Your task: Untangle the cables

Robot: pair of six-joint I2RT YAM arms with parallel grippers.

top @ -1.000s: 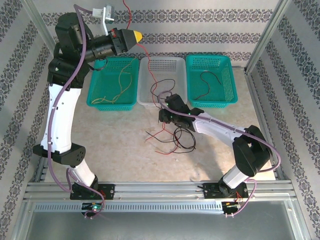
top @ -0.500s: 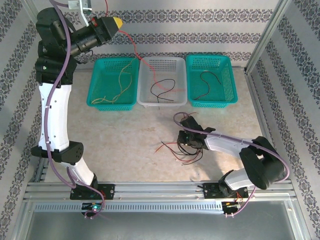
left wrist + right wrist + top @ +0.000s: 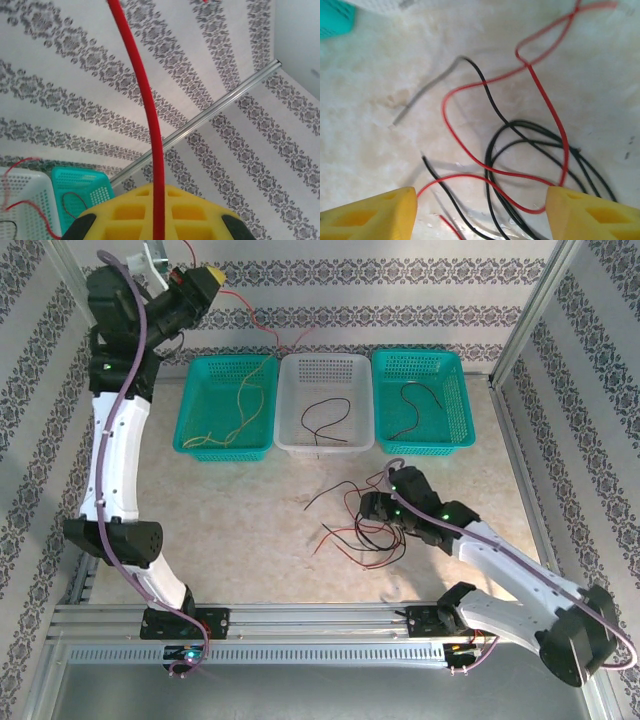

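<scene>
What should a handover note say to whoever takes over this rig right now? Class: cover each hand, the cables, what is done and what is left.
Left hand: raised high at the back left, shut on a red cable that trails down towards the white basket.
Right hand: open, holding nothing, low over the tangle of red and black cables on the table.
Done: yellow cable in the left teal basket; one black cable in the white basket, a red one in the right teal basket.
Left: place the red cable, then separate the tangle.
</scene>
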